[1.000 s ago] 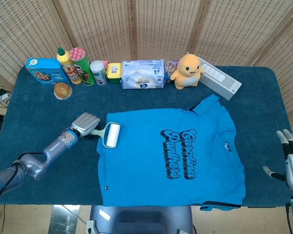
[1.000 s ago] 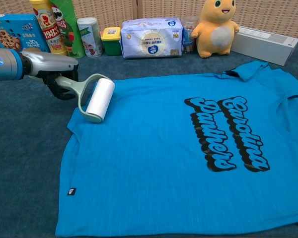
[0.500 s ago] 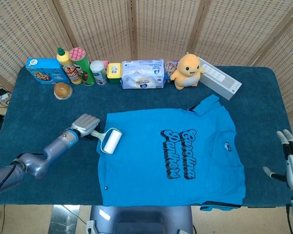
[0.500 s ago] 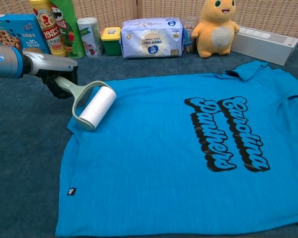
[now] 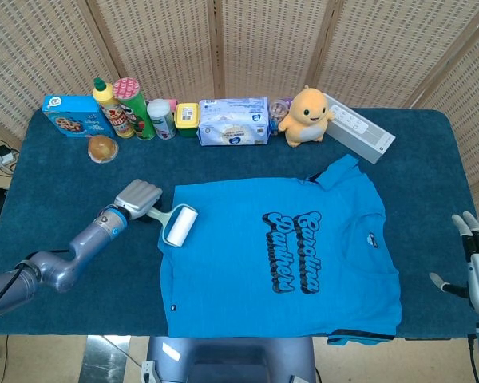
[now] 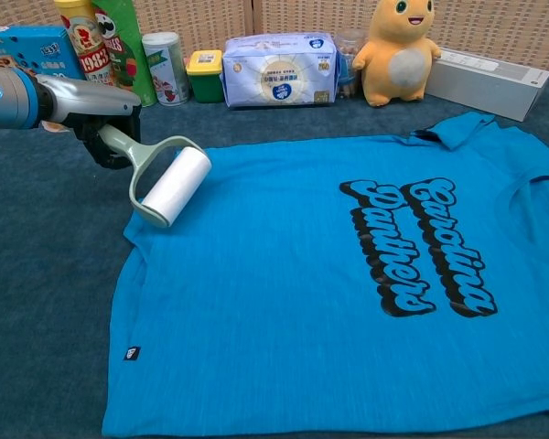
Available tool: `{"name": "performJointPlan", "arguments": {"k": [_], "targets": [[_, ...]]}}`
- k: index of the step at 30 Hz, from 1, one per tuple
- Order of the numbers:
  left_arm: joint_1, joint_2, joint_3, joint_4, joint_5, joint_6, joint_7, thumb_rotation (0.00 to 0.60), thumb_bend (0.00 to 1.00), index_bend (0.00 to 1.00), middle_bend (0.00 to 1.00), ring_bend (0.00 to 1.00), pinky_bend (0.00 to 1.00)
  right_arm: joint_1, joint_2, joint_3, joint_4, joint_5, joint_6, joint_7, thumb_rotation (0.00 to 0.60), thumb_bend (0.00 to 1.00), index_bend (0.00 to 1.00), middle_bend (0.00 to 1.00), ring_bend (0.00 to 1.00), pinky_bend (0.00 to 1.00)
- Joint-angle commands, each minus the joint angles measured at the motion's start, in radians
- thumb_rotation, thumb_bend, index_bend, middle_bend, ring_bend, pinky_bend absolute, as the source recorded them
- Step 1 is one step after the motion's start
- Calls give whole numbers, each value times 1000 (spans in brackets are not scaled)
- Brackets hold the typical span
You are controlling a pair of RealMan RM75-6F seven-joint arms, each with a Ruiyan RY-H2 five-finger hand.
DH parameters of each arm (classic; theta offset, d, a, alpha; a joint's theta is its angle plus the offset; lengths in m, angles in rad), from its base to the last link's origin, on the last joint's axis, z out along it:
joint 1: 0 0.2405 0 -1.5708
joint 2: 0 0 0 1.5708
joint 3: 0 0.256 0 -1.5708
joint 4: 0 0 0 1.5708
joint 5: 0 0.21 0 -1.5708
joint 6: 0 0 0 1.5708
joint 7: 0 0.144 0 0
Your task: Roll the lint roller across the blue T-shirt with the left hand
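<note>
A blue T-shirt (image 5: 279, 263) (image 6: 348, 283) with dark lettering lies flat on the dark blue table. My left hand (image 5: 137, 198) (image 6: 96, 114) grips the pale green handle of a lint roller (image 5: 180, 225) (image 6: 172, 185). The roller's white drum rests on the shirt's bottom hem, at its far-left corner. My right hand (image 5: 477, 267) hangs at the table's right edge, fingers apart, holding nothing; the chest view does not show it.
Along the back edge stand a cookie box (image 5: 72, 114), bottles and cans (image 5: 126, 108), a tissue pack (image 5: 233, 121), a yellow plush toy (image 5: 306, 117) and a white box (image 5: 359, 128). A round bun (image 5: 102, 148) lies near the left rear.
The left hand and roller shifted slightly back toward the far-left corner of the hem, after dipping toward the front half a second ago. The right hand has not moved.
</note>
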Motion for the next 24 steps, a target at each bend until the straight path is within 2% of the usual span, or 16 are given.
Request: {"name": "performJointPlan", "arguments": {"k": [1,5,13,24], "targets": [[2,-1,-5,-6,-12,0,-7,600,495,1000,896,857,1000,-1,1,0,0,-1,1,2,600,0,0,0,0,0],[0,-1,-7,-7,-27,-1,1,600,586,1000,958,919,1000,-2,2,0,-1,-1,2,4,600,0,0,0,0,0],[-11,4,-7,-24,-111,-16,35,600,815,1000,974,934,1000,-2,4,-1,-1,-4,2,11,600,0,0,0,0,0],[-85,52,15,-51,-355,-117,62,600,838,1000,979,942,1000,-2,8,-1,-3,-4,0,19,600,0,0,0,0,0]]}}
